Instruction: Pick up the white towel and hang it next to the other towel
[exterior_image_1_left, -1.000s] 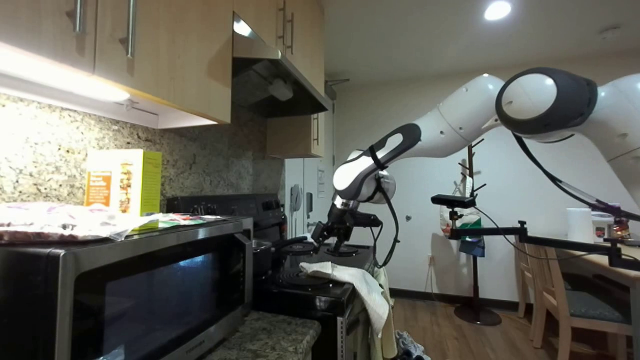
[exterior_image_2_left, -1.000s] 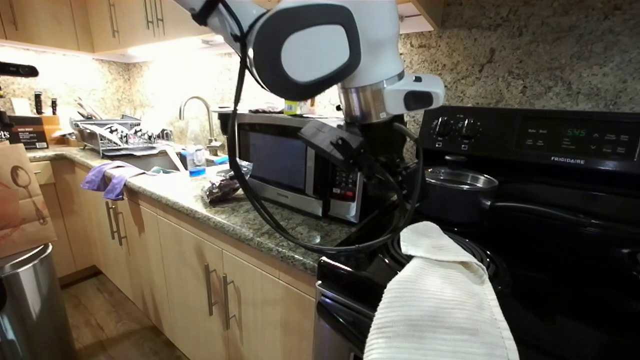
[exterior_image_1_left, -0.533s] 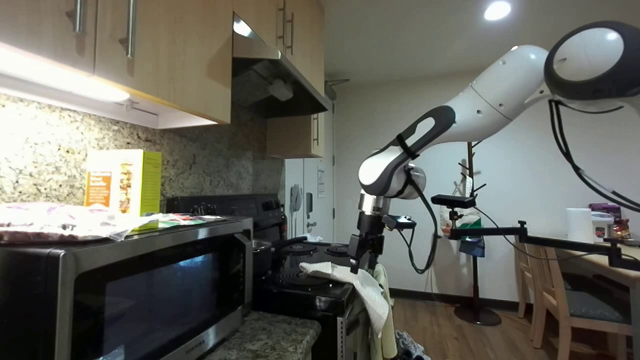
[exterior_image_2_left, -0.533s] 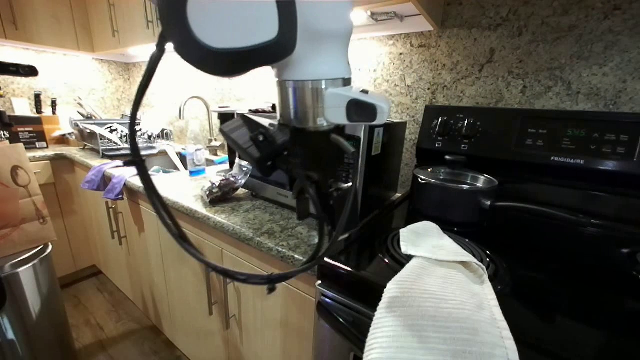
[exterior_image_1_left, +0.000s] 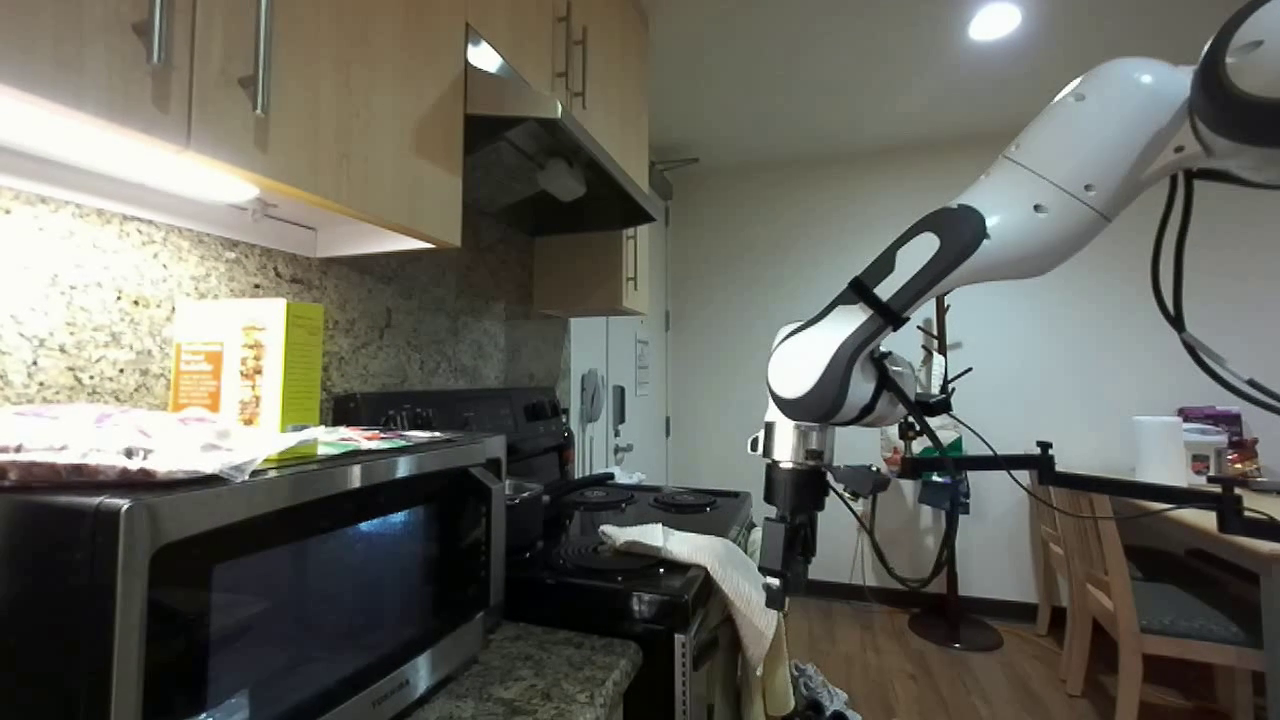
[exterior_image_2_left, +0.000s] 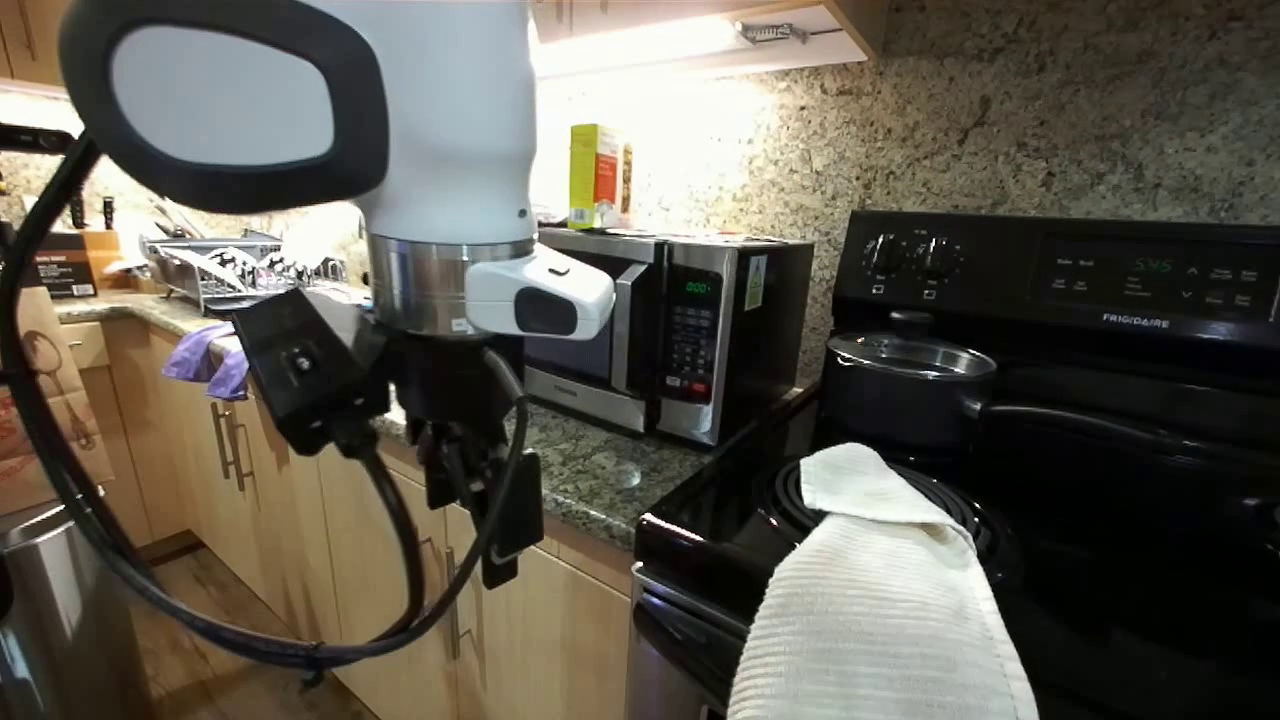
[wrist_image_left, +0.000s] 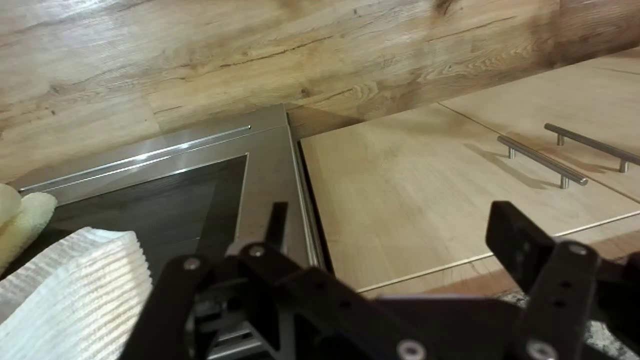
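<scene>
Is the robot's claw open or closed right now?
Open: in the wrist view the gripper has its two fingers well apart, with a cupboard door showing between them and nothing held.

The counter (exterior_image_2_left: 615, 475) bears the microwave (exterior_image_2_left: 680, 335) at the end beside the stove (exterior_image_2_left: 1120, 560), and the dish rack (exterior_image_2_left: 240, 243) near its inner corner. The pot (exterior_image_2_left: 895, 405) stands at the stove's back corner; the white towel (exterior_image_2_left: 880, 610) lies partly over a front burner (exterior_image_1_left: 590, 560), hanging past the front edge.
</scene>
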